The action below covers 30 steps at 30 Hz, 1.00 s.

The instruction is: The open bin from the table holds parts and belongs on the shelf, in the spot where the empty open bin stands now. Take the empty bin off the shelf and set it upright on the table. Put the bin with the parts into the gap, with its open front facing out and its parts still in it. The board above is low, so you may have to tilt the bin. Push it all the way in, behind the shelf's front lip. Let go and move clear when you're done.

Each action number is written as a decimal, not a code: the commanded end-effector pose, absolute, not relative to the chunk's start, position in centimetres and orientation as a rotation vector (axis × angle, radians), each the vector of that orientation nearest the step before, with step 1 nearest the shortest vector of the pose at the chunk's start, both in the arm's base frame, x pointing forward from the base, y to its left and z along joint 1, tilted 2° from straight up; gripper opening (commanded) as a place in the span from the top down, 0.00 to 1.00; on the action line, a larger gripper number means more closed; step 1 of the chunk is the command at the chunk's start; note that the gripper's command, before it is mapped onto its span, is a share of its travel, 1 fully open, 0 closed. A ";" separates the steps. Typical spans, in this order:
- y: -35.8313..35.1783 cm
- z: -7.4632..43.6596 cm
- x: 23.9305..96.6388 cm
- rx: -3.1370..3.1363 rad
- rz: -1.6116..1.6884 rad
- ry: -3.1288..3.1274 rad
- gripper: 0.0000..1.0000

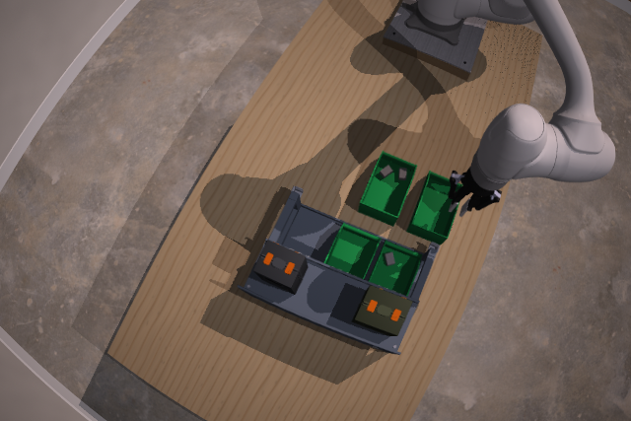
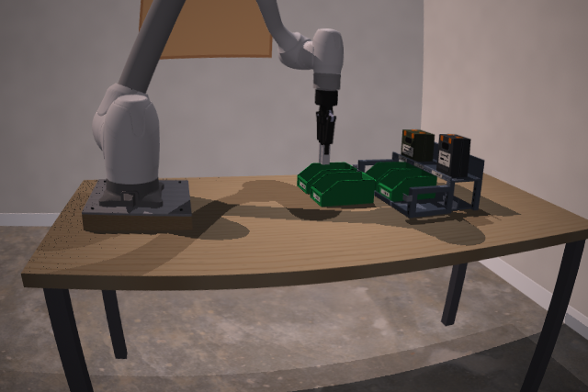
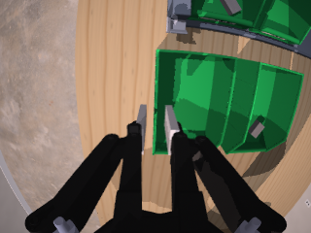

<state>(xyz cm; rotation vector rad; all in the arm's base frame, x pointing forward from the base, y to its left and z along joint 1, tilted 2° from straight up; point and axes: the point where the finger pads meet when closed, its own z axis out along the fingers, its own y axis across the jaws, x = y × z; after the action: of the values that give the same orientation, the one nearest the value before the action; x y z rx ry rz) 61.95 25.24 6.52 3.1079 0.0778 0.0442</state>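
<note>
Pointing straight down, the gripper (image 1: 457, 207) (image 2: 324, 161) (image 3: 155, 115) stands partly open — fingertips around a green bin's (image 1: 432, 208) (image 2: 303, 181) (image 3: 196, 89) side wall.

Four green bins (image 1: 386, 197) (image 2: 348, 190) (image 3: 194, 89), two lidded cases
Two bins stood on one table (image 1: 275, 136) (image 2: 142, 259) (image 3: 109, 73), two in one shelf (image 1: 318, 294) (image 2: 477, 193) (image 3: 180, 9); three grey parts (image 1: 385, 172) (image 3: 257, 128) showed, two in one bin, one in another.
</note>
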 end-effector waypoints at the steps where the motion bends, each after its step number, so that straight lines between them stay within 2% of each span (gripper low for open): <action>1: 25.3 6.9 61.9 3.108 0.044 0.078 0.76; 30: 25.4 11.6 61.8 3.108 0.044 0.078 0.76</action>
<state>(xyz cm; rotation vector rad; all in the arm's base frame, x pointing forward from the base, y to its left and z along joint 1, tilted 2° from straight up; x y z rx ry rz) 61.80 25.40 11.52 3.1079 0.0778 0.0442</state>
